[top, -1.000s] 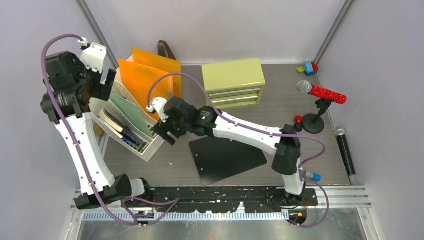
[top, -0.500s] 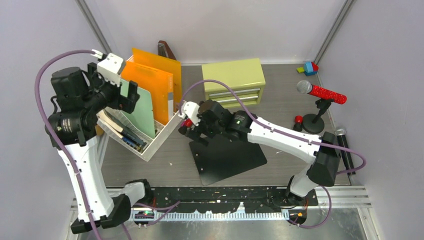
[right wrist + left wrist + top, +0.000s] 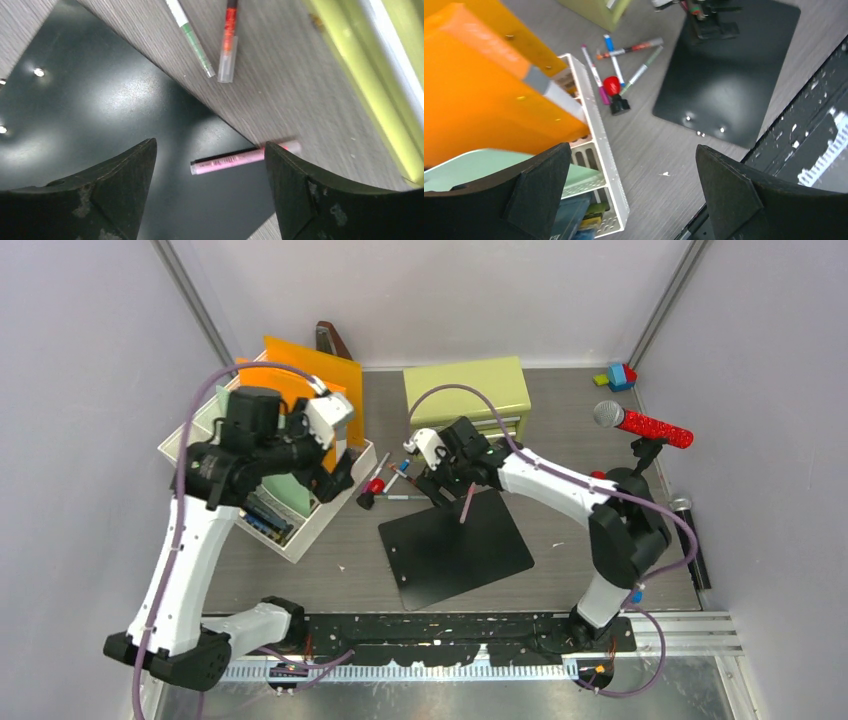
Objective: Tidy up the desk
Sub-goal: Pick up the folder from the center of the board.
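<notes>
We find the right pincer (image 3: 209,146) released, with nothing between its fingers. Directly below the gap a pink pen (image 3: 245,156) lies across the far edge of the black mat (image 3: 75,110), one end over the bare bench (image 3: 580,400). A second ago this pincer was at the corner of the white rack (image 3: 325,520); it has since swung right, and we judge that it is coming down to the pink pen here. Just beyond, a green pen (image 3: 192,42) and a red pen (image 3: 229,42) lie loose on the bench near the yellow-green cabinet (image 3: 370,75). The left pincer (image 3: 633,150), likewise released and empty, has come in from the far left and hovers over the rack and its orange folders (image 3: 479,95). The bench spans the whole work area, with pens strewn between rack and cabinet. We judge the tidying far from done, and gathering these pens is the likely next job.
</notes>
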You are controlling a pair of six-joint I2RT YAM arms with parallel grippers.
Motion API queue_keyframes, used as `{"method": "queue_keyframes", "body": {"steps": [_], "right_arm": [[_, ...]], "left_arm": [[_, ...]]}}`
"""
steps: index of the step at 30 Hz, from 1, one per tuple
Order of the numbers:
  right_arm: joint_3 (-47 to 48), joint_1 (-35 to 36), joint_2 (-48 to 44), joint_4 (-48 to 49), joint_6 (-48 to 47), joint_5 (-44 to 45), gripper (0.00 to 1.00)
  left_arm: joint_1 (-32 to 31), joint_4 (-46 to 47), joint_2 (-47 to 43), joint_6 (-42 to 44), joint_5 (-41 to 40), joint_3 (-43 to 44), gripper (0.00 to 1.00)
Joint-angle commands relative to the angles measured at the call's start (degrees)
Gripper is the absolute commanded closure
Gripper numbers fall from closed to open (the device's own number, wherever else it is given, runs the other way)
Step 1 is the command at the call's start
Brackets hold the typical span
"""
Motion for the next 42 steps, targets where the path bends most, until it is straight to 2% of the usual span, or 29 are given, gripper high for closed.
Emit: {"method": "queue_keyframes", "body": {"steps": [1, 6, 13, 20, 29, 38, 42], "right_arm": [[2.7, 0.0, 5.9, 2.0, -1.3, -2.1, 0.18], [1.7, -1.2, 5.7, -1.5, -1.9, -2.2, 0.22], [-5.1, -3.1, 1.7, -5.2, -5.3, -2.9, 0.22], [-6.9, -4.2, 3.6, -5.3, -6.2, -3.8, 0.30], [-2.2, -4.4, 10.2, -5.5, -6.1, -3.8, 0.36], [6.4, -5.4, 16.5, -3.1, -1.9, -2.1, 0.37], [9.2, -5.7, 16.6, -1.5, 0.8, -0.9, 0.34]], "left_arm": [[-8.1, 6.6, -0.5, 1.1, -5.9, -6.5, 0.00], [-16.0, 10.0, -0.4, 2.1, -11.7, -14.3, 0.00], [-21.6, 17.1, -1.5, 4.0, -16.4, -25.4, 0.00], [-22.4, 21.5, 0.5, 4.6, -15.3, -31.7, 0.00], [-22.4, 26.3, 3.8, 2.5, -17.8, -39.2, 0.00], [-22.3, 28.3, 6.5, 0.4, -18.9, -43.2, 0.00], [-22.3, 28.7, 8.6, -0.4, -19.2, -44.2, 0.00]]}}
